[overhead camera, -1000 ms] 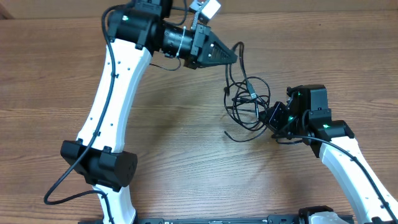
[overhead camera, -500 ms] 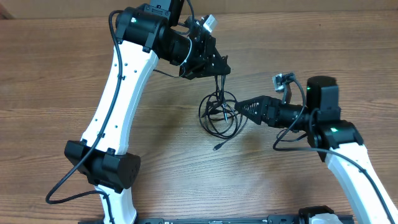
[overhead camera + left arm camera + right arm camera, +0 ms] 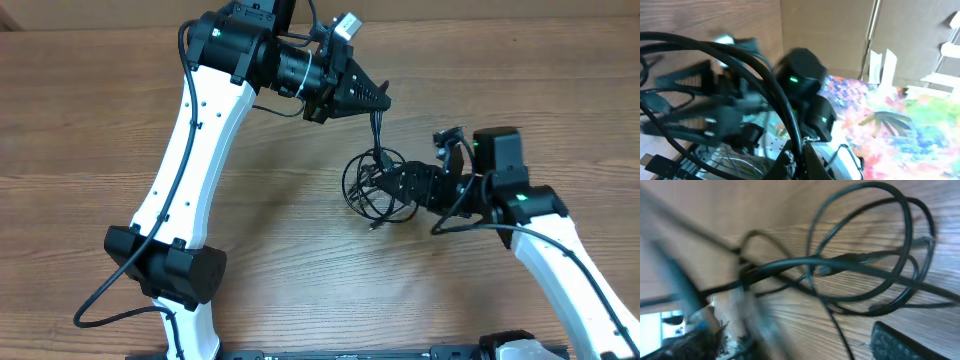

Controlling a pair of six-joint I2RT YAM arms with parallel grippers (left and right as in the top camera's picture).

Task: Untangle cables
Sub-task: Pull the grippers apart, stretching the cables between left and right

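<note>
Cables [image 3: 366,188] hang from left end effector [image 3: 382,98], right end effector [image 3: 394,186] amid loops.

Overhead, the light is soft and even from above. The table [image 3: 90,120] shows no glare, and only a faint, diffuse shadow lies beside the left arm [image 3: 190,150] near the frame's centre. That view is sharp, with the cables [image 3: 375,185] crisp. The left wrist view is dim and smeared across its left half, with the nearest strands fairly sharp, while its right side is bright and washed out. The right wrist view is streaked with motion blur at left and lower left, and the loops at upper right are clearer.
</note>
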